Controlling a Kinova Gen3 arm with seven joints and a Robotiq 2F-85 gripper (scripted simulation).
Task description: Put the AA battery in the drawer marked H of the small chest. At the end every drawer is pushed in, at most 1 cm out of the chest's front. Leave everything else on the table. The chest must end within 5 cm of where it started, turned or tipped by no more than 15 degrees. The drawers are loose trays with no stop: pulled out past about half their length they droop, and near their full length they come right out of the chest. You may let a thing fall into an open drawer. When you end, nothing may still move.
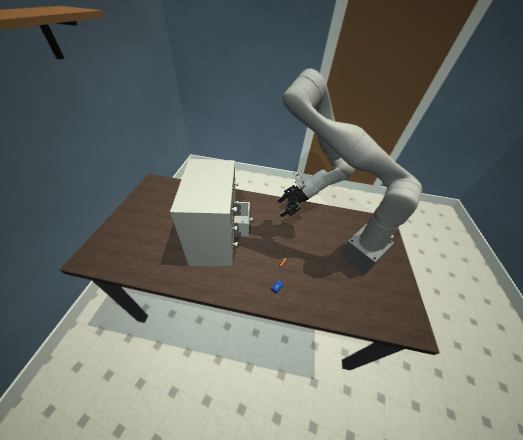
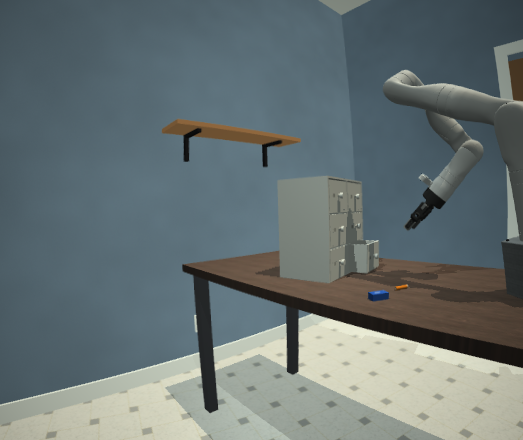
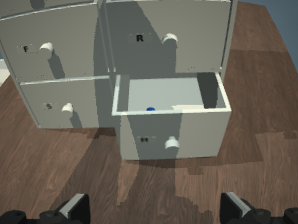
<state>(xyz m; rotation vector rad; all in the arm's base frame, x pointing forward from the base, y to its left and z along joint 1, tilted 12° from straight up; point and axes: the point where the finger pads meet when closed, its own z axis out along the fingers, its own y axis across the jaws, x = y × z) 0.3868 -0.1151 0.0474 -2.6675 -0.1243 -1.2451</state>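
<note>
The small chest stands upright on the table. Its drawer H, at the bottom right in the wrist view, is pulled part way out and looks level. A small blue thing shows just over the drawer's front wall, inside; most of it is hidden, and I cannot tell surely whether it is the AA battery. An orange stick-like thing lies on the table. My gripper is open and empty, above and in front of drawer H, touching nothing.
A blue box lies on the table near the orange thing. Drawer R is shut right above H; drawers F and S beside them look shut. A wall shelf hangs behind the chest.
</note>
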